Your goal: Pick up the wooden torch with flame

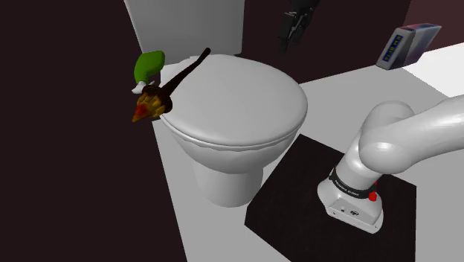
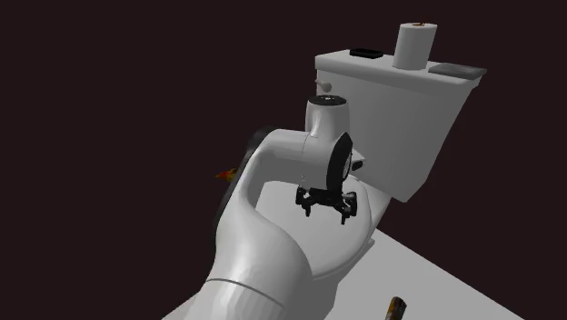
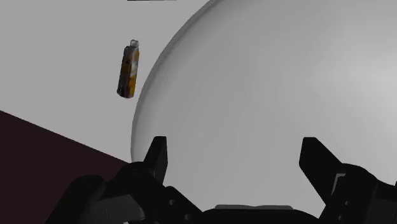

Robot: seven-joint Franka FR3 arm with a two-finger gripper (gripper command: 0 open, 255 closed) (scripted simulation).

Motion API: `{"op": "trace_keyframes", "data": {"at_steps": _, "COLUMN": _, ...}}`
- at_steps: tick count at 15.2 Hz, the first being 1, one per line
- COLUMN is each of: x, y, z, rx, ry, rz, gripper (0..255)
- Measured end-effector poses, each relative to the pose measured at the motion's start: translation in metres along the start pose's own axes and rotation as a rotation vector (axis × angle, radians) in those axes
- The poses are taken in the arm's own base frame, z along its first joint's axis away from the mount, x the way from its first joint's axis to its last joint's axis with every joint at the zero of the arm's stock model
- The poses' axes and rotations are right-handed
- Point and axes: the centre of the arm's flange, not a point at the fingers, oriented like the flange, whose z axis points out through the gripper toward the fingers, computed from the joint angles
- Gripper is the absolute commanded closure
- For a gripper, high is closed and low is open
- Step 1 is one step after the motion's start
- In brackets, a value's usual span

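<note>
We found the torch (image 1: 172,83) lying across the toilet lid (image 1: 238,97) at its edge on the shoulder view's left, handle pointing toward the tank (image 1: 186,22), flame end overhanging. The jaws stood apart, empty, above the lid, well clear of the torch

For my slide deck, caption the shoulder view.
Dark-handled torch lies at the edge of the closed white toilet lid, flame overhanging, green object beside it.
</note>
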Motion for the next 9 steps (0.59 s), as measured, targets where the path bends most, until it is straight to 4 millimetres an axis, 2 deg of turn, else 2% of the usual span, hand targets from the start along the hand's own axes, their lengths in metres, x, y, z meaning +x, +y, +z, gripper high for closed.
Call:
{"op": "trace_keyframes", "data": {"at_steps": 2, "x": 0.002, "y": -0.006, "z": 0.001, "rx": 0.0, "ry": -0.004, "rz": 0.018, "gripper": 0}}
{"op": "trace_keyframes", "data": {"at_steps": 5, "x": 0.017, "y": -0.038, "z": 0.005, "rx": -0.001, "ry": -0.024, "rz": 0.126, "gripper": 0}}
{"op": "trace_keyframes", "data": {"at_steps": 9, "x": 0.047, "y": -0.082, "z": 0.014, "rx": -0.002, "ry": -0.055, "rz": 0.297, "gripper": 0}}
